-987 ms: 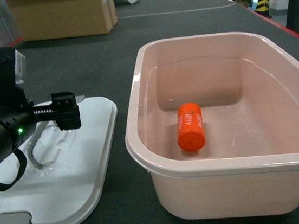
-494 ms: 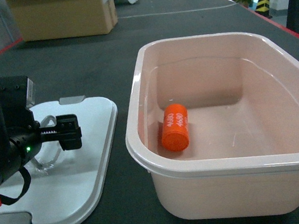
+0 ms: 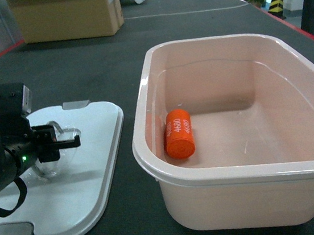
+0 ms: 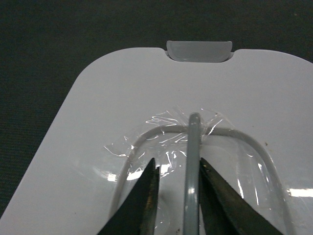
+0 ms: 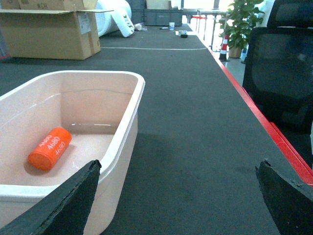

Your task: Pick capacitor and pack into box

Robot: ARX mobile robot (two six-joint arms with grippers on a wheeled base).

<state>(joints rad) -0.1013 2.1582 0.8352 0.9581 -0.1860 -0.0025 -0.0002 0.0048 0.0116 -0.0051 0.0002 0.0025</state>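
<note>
My left gripper (image 4: 175, 196) has its fingers (image 4: 142, 200) straddling the lid's grey handle (image 4: 192, 166), not yet clenched; my right gripper (image 5: 178, 196) hangs spread wide at the box's three o'clock. The orange capacitor (image 3: 178, 134) lies on its side inside the box (image 3: 228, 183), near its nine o'clock wall. I judge it light, rigid and slippery, prone to roll, best pinched across its middle

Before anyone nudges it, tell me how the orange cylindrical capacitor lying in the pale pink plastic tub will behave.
The orange cylindrical capacitor lies on its side on the pale pink plastic tub's smooth floor, so it will probably roll. The tub wall beside it should stop it. Its smooth skin may slip between fingers.
</note>
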